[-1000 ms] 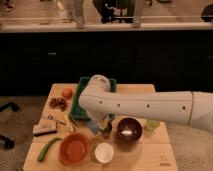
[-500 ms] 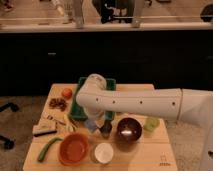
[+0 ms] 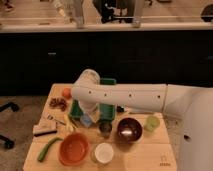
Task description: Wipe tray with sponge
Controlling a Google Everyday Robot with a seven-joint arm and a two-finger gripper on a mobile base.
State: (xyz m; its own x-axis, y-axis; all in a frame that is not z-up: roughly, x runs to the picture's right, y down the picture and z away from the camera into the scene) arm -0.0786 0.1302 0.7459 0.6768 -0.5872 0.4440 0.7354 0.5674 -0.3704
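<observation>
Green tray (image 3: 108, 82) is taking the gripper (image 3: 91, 115) at its front edge, fingers clamped on what looks like the sponge (image 3: 86, 121); wiping is yet to start. Next stroke is needing steady downward pressure.

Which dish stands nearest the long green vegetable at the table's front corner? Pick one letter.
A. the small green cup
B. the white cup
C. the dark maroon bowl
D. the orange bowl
D: the orange bowl sits right beside the green vegetable, while the other dishes stand farther along the table; the tool is held up above the near end of the green tray.
</observation>
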